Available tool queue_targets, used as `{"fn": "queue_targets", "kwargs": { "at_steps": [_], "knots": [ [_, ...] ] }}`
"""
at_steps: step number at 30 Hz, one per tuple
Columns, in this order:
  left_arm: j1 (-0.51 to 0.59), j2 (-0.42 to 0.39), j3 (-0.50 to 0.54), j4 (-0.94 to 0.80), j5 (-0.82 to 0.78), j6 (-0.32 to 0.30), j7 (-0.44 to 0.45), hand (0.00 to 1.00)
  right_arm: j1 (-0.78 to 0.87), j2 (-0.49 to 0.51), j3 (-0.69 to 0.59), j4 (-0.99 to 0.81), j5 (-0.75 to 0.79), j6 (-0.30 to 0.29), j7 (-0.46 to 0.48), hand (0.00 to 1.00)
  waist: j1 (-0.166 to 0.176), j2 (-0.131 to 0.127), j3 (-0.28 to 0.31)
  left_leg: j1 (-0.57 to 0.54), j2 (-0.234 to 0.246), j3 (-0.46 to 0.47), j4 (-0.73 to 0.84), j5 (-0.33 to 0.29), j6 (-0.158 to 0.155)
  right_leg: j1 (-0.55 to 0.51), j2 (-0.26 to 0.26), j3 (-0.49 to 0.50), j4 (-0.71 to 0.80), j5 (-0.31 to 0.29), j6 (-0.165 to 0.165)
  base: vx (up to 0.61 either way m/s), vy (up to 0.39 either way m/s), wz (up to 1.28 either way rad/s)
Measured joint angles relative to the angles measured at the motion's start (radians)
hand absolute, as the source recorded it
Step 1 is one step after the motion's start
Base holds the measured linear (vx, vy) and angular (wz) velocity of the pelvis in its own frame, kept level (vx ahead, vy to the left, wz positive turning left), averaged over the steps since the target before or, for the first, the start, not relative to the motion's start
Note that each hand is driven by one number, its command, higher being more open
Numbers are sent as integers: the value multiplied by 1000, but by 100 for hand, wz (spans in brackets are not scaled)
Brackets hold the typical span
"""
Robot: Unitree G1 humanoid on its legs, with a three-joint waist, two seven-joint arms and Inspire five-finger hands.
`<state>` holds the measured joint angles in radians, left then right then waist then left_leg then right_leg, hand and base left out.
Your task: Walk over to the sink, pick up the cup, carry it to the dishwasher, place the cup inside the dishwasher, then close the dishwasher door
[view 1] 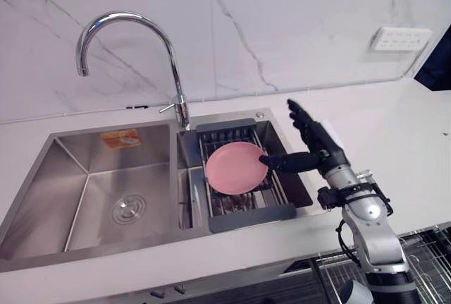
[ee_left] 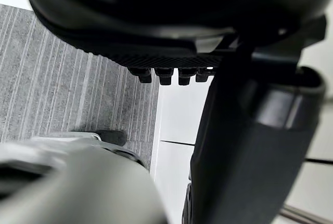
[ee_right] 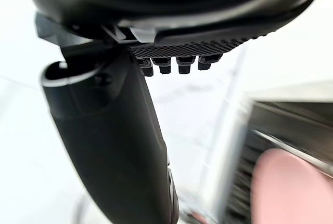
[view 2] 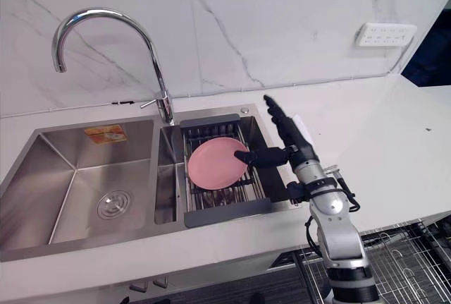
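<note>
Pink plate (view 1: pixel 236 168) rests in rack (view 1: pixel 250 217) inside sink (view 1: pixel 70 173).

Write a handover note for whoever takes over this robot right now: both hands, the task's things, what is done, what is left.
Right hand: open, fingers straight, thumb at the right rim of the pink plate. Contact cannot be told, and nothing is gripped.
Left hand: open, holding nothing, down over grey floor.
Things: the pink item looks like a plate, not a cup. It lies in the drain rack in the right basin of the sink. A wire rack, probably the dishwasher's, sticks out below the counter at the robot's right.
Done: robot is at the sink.
Left: grasp, carry, place inside, close the door.
</note>
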<state>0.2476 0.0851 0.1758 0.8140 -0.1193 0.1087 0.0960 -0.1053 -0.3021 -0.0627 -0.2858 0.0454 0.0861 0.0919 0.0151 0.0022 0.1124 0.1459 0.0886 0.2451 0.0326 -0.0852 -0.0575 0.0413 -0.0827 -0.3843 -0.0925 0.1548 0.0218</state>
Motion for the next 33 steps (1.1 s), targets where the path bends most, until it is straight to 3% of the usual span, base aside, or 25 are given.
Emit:
{"fn": "queue_targets", "kwargs": {
  "at_steps": [6,11,13,19,26,28,31,33],
  "knots": [
    [-5,4,-7,-3,-22,19,-17,100,9,36,-65,-62,-2,-142,-122,100,-2,1,-25,-4,1,12,15,-14,0,-3,0,11,0,0,1,-1,38,-5],
    [-8,4,-7,-2,-27,19,-20,100,32,35,-113,-107,-51,-217,-134,100,-3,0,-28,-6,1,14,15,-17,0,-7,1,15,0,0,2,2,24,-2],
    [-26,11,-7,27,-27,17,-22,100,70,21,-118,-137,-69,-221,-94,100,-6,-8,-57,-19,0,10,41,-26,3,-6,-3,5,0,2,5,0,0,0],
    [-32,14,-7,26,-34,17,-22,100,69,17,-119,-137,-58,-221,-88,100,-7,-12,-56,-40,1,10,50,-26,3,-23,-6,7,1,8,6,0,0,0],
    [-84,14,-8,2,-148,18,-34,100,6,-52,-122,-137,20,-212,47,100,-19,-32,28,-151,6,11,115,-33,-1,-93,-21,-11,6,23,9,-80,26,8],
    [-86,16,-11,-34,-175,17,-49,100,-37,-144,-122,-137,-44,-207,94,100,-42,-25,54,-187,39,81,140,-36,-8,-115,-36,-58,25,16,7,-58,24,48],
    [-85,20,-15,-46,-179,19,-59,100,-96,-271,-78,-136,-210,-205,156,100,-31,-19,68,-205,48,101,153,-26,-20,-134,-42,-66,44,9,6,1,45,18],
    [-81,27,-16,-47,-179,22,-59,100,-120,-297,-45,-136,-304,-214,183,100,-27,-22,70,-204,49,98,155,-24,-14,-129,-43,-71,45,9,7,63,58,7]
  ]
}}
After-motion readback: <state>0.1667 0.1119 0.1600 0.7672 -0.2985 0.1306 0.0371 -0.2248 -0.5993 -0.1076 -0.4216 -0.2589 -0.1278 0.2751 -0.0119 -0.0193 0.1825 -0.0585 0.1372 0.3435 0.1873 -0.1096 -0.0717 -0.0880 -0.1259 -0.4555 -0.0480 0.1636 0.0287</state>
